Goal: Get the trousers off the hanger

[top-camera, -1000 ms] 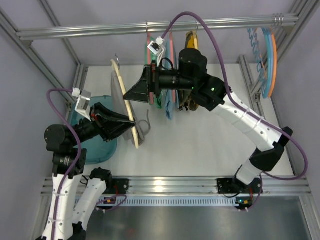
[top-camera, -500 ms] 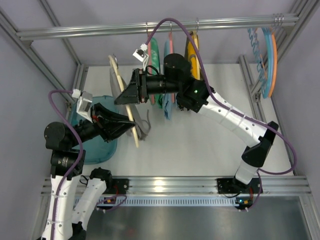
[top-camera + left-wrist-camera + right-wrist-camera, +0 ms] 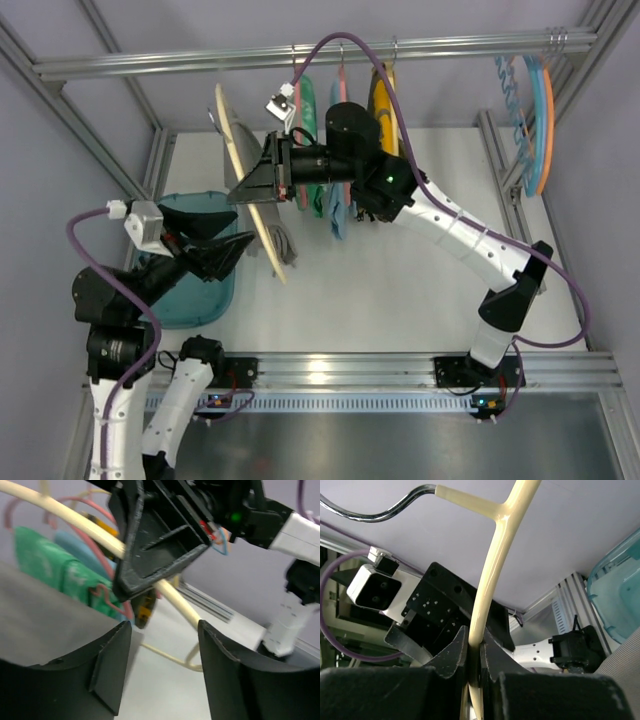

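Observation:
The cream hanger (image 3: 232,130) stands tilted above the table's left part, its metal hook (image 3: 380,515) pointing away. My right gripper (image 3: 240,195) is shut on the hanger's bar (image 3: 495,555), and the wrist view shows the jaws (image 3: 475,645) pinching it. The grey trousers (image 3: 282,243) hang on the hanger's lower end, and a patch of the cloth (image 3: 625,655) shows at the wrist view's edge. My left gripper (image 3: 236,232) sits just left of the hanger, open (image 3: 164,630), with nothing between its fingers. The hanger (image 3: 180,605) runs beyond them.
A teal bin (image 3: 195,290) lies under the left arm. On the top rail (image 3: 450,45) hang pink hangers with a green garment (image 3: 315,110) and a yellow one (image 3: 383,90). Orange and blue hangers (image 3: 535,110) hang at the far right.
My right gripper moved left and shut on the hanger. My left gripper opened, let go of the hanger and drew back to the left. The hanger rose slightly.

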Robot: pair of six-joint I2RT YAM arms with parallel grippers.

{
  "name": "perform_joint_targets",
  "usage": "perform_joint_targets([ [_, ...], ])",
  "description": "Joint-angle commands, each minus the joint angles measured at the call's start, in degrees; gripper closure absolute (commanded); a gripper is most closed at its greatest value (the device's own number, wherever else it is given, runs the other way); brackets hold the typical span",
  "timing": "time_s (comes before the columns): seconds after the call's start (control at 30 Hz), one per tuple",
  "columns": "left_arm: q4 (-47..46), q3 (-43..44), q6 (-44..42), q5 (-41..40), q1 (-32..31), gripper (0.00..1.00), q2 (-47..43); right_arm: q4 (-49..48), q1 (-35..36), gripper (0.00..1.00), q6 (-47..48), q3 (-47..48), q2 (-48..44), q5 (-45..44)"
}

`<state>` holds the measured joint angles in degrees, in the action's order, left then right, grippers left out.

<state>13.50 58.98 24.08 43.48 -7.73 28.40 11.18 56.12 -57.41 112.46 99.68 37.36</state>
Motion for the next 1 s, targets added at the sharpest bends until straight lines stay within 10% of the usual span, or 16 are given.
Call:
perform_joint_targets([
  [0.0,4.33,1.84,-8.42,-15.08,0.61,0.37,-3.09,-5.64,0.13,1.0,-1.56,6.53,-1.33,1.22],
  [0.47,14.98,-9.15,-33.82,-8.69,0.61,0.11,-9.51,-0.28,0.22,1.0,-8.51,9.0,-2.03,-2.65],
  [0.97,-1.28,-10.29,-17.58,-5.27,0.61,0.1,-1.86,0.16,0.31,1.0,-8.51,7.95,-2.21,-2.91],
])
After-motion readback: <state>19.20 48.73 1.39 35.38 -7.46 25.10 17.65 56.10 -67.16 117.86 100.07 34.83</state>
